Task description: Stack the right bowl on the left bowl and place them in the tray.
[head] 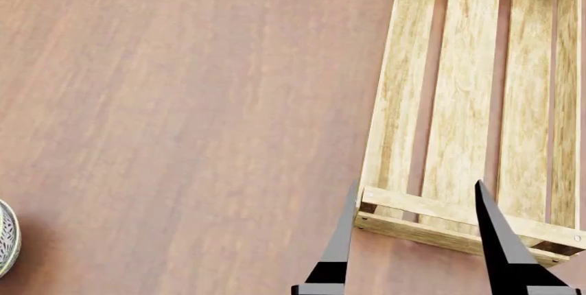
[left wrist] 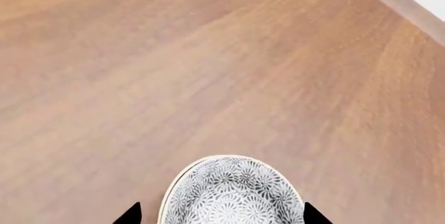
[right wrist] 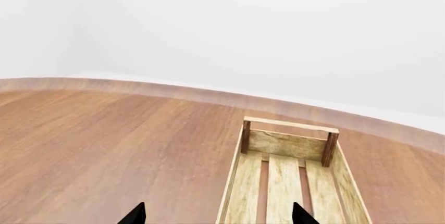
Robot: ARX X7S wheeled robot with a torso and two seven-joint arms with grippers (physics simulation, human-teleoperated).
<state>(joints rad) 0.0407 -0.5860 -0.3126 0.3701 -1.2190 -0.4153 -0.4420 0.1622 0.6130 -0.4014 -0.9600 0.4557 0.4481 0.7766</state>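
One white bowl with a grey flower pattern stands on the wooden table. In the head view only a sliver of that bowl shows at the left edge. I cannot tell whether it is the left bowl or the right bowl; only one bowl shows. My left gripper is open, its black fingertips on either side of the bowl and apart from its rim. The tray, a light-wood slatted crate, lies at the right and holds nothing that I can see. My right gripper hangs open over the tray's near end.
The brown table stretches between bowl and tray. Its far edge meets a white wall, and another edge runs beyond the bowl in the left wrist view.
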